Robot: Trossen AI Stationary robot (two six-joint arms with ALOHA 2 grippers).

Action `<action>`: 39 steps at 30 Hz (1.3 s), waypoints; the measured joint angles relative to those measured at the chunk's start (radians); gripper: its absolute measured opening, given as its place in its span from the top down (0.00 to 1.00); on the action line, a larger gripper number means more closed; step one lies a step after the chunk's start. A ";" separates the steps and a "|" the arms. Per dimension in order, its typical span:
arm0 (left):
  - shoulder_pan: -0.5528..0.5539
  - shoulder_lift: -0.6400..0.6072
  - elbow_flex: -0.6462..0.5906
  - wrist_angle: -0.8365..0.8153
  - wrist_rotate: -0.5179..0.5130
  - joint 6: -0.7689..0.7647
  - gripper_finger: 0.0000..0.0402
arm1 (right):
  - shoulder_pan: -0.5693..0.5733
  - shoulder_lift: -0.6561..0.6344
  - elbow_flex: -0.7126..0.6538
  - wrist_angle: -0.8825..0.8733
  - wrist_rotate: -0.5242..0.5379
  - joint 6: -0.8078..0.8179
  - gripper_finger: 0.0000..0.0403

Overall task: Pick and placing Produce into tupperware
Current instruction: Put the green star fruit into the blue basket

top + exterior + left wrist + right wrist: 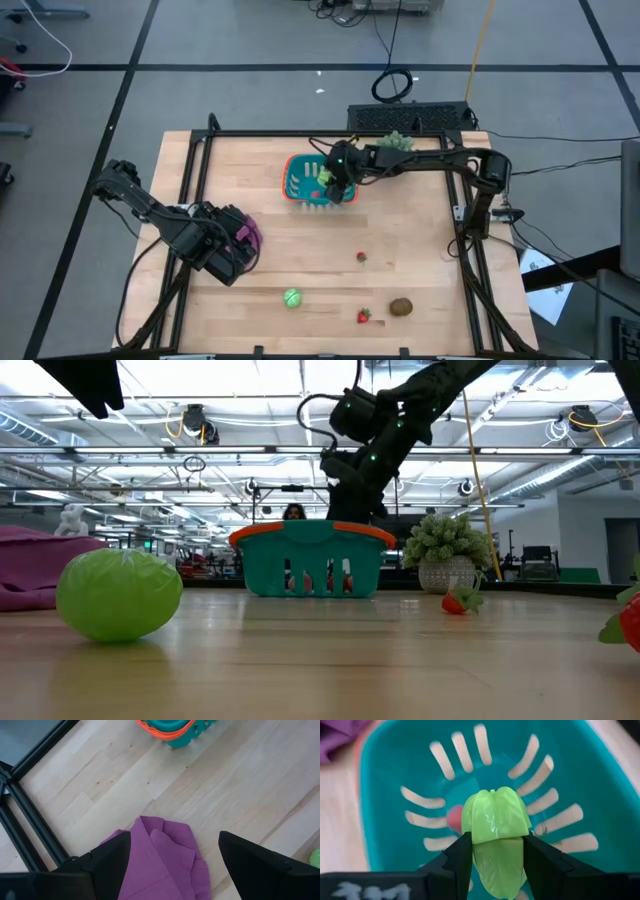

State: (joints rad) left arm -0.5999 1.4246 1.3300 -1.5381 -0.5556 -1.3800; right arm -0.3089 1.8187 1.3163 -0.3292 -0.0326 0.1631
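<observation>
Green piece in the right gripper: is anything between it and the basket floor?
Nothing visible blocks it. The right gripper holds the green piece directly over the open basket. A small red piece already lies on the floor beneath, slightly to one side.

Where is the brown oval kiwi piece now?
In the high view, the brown oval kiwi piece lies on the wooden table's front right, beside a small red strawberry piece.

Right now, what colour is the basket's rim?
Orange, on the teal basket; clearest in the low view.
</observation>
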 joint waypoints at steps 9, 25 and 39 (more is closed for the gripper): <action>0.000 0.000 0.000 0.003 -0.004 0.000 0.23 | -0.028 0.000 0.000 -0.026 -0.003 0.000 0.65; 0.000 0.000 0.000 0.007 -0.004 0.000 0.23 | -0.039 0.014 -0.001 -0.067 -0.004 -0.008 0.65; 0.000 0.000 0.000 0.026 -0.003 0.016 0.23 | -0.050 0.013 0.000 -0.079 -0.051 -0.019 0.65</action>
State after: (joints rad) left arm -0.6000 1.4246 1.3303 -1.5121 -0.5583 -1.3640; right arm -0.3588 1.8317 1.3163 -0.4084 -0.0837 0.1444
